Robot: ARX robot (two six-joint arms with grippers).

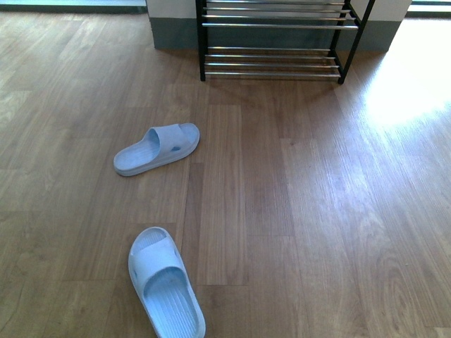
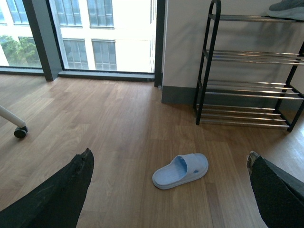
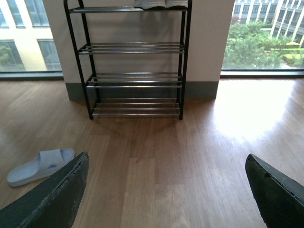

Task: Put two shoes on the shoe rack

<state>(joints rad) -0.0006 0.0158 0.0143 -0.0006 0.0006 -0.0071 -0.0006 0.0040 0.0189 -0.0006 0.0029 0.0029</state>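
The left gripper (image 2: 169,153) is released. Its two dark fingers (image 2: 57,194) stand wide apart at the edges of the left wrist view, with nothing between them, and it hangs above the wooden floor (image 1: 317,211). The right gripper (image 3: 167,156) is spread open in the same way and is also empty. Neither arm shows in the front view.

The shoe rack (image 1: 271,25) stands against the wall ahead of the robot, well away from both grippers. It has black side frames and tiers of shiny rods. In the left wrist view a grey shoe (image 2: 287,9) rests on the rack's top tier, cut off by the picture's edge. In the right wrist view a strip of white soles (image 3: 161,4) sits on that same top tier. Too little of it shows to tell how many shoes are there. The lower tiers of the rack (image 3: 135,47) carry nothing.

Two light blue slides lie on the floor, to the left in the front view and apart from each other. The farther slide (image 1: 156,148) lies at an angle between the robot and the rack, nearer the rack. The nearer slide (image 1: 165,285) lies close to the robot, with its heel cut by the lower edge of the picture. One slide (image 2: 180,171) lies on the floor below the left gripper's open fingers, without touching them.
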